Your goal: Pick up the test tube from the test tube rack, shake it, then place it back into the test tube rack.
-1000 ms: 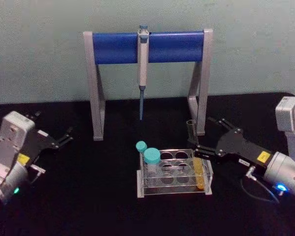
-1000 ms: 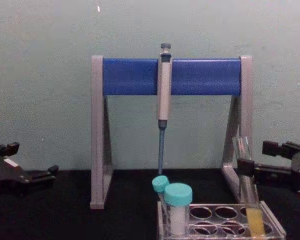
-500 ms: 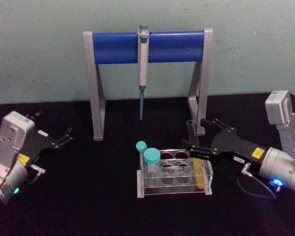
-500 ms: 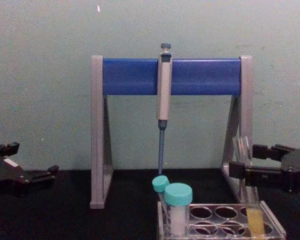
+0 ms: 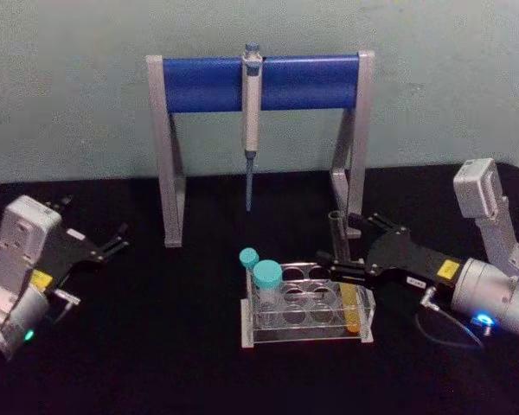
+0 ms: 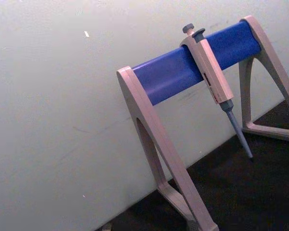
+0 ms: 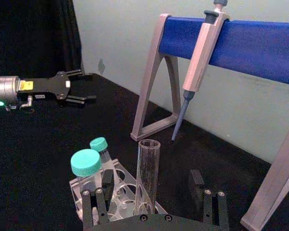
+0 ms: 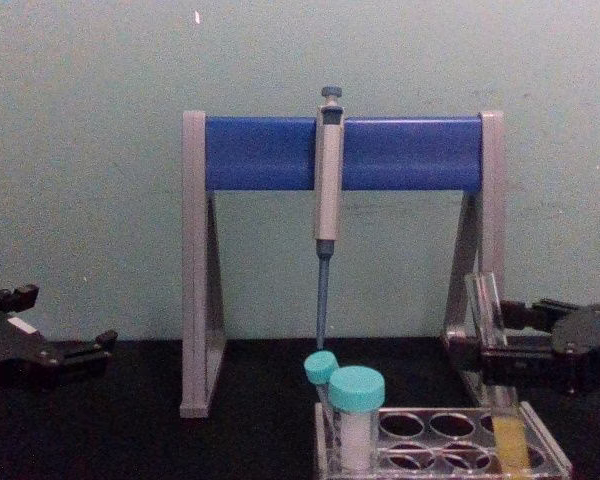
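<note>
- The right end effector (image 5: 338,241) is released, its fingers spread either side of the test tube (image 5: 336,230) without touching it.
- The tube stands near-upright between them, mouth up, its bottom in the test tube rack (image 5: 281,339) just below.
- The left end effector (image 5: 117,239), also spread, sits well apart.

The test tube (image 7: 148,168) is seen as clear glass, with yellow-orange liquid (image 5: 352,316) held in its lower part. The test tube rack (image 5: 304,339) is formed of clear, greyish plastic. Teal caps (image 5: 267,274) are carried on two white tubes (image 8: 355,440). The pipette stand (image 5: 169,173) is made up of grey legs and a deep blue bar. The pipette (image 5: 252,104) is coloured pale grey with a blue tip. The left gripper (image 5: 119,239) and right gripper (image 5: 337,242) are finished in black, marked with yellow labels (image 5: 439,269) and backed by silver-grey bodies. The desk (image 5: 156,346) is black and the wall (image 5: 69,104) pale green.
</note>
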Action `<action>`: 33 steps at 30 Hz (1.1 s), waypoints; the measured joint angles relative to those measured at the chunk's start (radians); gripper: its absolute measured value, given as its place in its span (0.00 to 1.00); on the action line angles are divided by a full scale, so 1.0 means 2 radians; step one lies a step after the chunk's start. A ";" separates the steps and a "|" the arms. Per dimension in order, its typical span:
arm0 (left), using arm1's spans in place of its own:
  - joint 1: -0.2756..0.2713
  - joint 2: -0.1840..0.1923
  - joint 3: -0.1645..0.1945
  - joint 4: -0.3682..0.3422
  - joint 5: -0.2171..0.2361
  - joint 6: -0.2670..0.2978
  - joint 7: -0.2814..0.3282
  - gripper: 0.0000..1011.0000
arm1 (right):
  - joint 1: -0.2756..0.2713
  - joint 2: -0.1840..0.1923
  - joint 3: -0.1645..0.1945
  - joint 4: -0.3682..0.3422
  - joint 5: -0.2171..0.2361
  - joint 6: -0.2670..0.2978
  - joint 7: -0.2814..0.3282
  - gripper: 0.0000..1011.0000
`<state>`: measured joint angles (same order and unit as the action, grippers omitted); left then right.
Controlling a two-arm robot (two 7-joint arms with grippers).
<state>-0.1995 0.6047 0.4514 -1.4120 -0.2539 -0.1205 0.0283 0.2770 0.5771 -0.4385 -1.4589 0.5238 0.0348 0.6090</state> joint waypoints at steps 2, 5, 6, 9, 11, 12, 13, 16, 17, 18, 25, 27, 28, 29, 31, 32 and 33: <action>0.000 0.000 0.000 0.000 0.000 0.000 0.000 0.99 | 0.001 0.000 -0.001 0.001 -0.001 0.001 0.000 0.99; 0.000 0.000 0.000 0.000 0.000 0.000 0.000 0.99 | 0.002 -0.001 -0.002 0.003 -0.001 0.001 0.000 0.99; 0.000 0.000 0.000 0.000 0.000 0.000 0.000 0.99 | 0.003 -0.001 -0.002 0.003 -0.001 0.001 -0.001 0.99; 0.000 0.000 0.000 0.000 0.000 0.000 0.000 0.99 | 0.003 -0.002 -0.002 0.005 -0.001 0.002 -0.002 0.99; 0.000 0.000 0.000 0.000 0.000 0.000 0.000 0.99 | 0.003 -0.002 -0.002 0.005 -0.001 0.002 -0.003 0.99; 0.000 0.000 0.000 0.000 0.000 0.000 0.000 0.99 | 0.003 -0.003 -0.002 0.005 -0.001 0.002 -0.004 0.99; 0.000 0.000 0.000 0.000 0.000 0.000 0.000 0.99 | 0.003 -0.003 -0.002 0.005 -0.001 0.002 -0.005 0.99; 0.000 0.000 0.000 0.000 0.000 0.000 0.000 0.99 | 0.003 -0.003 -0.002 0.005 -0.001 0.002 -0.005 0.99; 0.000 0.000 0.000 0.000 0.000 0.000 0.000 0.99 | 0.003 -0.003 -0.002 0.005 -0.001 0.002 -0.005 0.99; 0.000 0.000 0.000 0.000 0.000 0.000 0.000 0.99 | 0.003 -0.003 -0.002 0.005 -0.001 0.002 -0.005 0.99; 0.000 0.000 0.000 0.000 0.000 0.000 0.000 0.99 | 0.002 -0.003 -0.002 0.005 -0.001 0.002 -0.005 0.99; 0.000 0.000 0.000 0.000 0.000 0.000 0.000 0.99 | 0.002 -0.003 -0.002 0.005 -0.001 0.002 -0.005 0.99; 0.000 0.000 0.000 0.000 0.000 0.000 0.000 0.99 | 0.002 -0.003 -0.001 0.005 -0.001 0.002 -0.005 0.99; 0.000 0.000 0.000 0.000 0.000 0.000 0.000 0.99 | 0.002 -0.003 -0.001 0.005 -0.001 0.002 -0.005 0.99; 0.000 0.000 0.000 0.000 0.000 0.000 0.000 0.99 | 0.002 -0.003 -0.001 0.005 -0.001 0.001 -0.005 0.99; 0.000 0.000 0.000 0.000 0.000 0.000 0.000 0.99 | 0.002 -0.003 -0.001 0.005 -0.001 0.001 -0.005 0.99; 0.000 0.000 0.000 0.000 0.000 0.000 0.000 0.99 | 0.002 -0.003 -0.001 0.005 -0.001 0.001 -0.005 0.99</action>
<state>-0.1995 0.6047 0.4514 -1.4120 -0.2539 -0.1205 0.0283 0.2814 0.5716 -0.4413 -1.4483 0.5222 0.0376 0.5995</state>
